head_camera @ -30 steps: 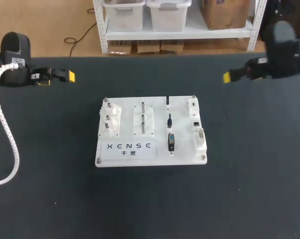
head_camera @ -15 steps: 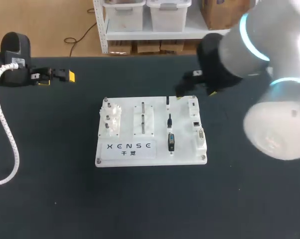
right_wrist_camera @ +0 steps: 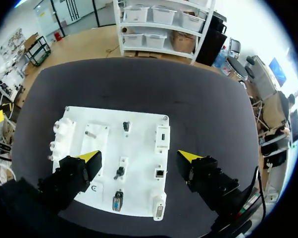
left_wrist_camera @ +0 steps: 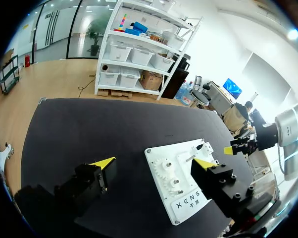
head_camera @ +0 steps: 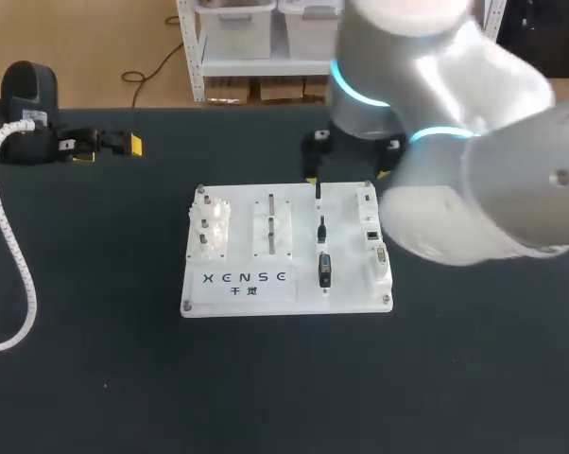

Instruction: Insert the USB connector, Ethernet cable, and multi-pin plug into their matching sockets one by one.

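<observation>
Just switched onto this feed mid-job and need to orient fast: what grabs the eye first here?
The big silver right arm dominates the head view, with the right tool open above the white board at the middle of the black table. A column of three plugs stands on the board beside their sockets. The left tool sits open near the table's far left edge.

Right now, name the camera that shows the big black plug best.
Right wrist view: the plug lies unobstructed on the board, seen from above. Head view shows it too, smaller. Left wrist view: I cannot make it out.
</observation>
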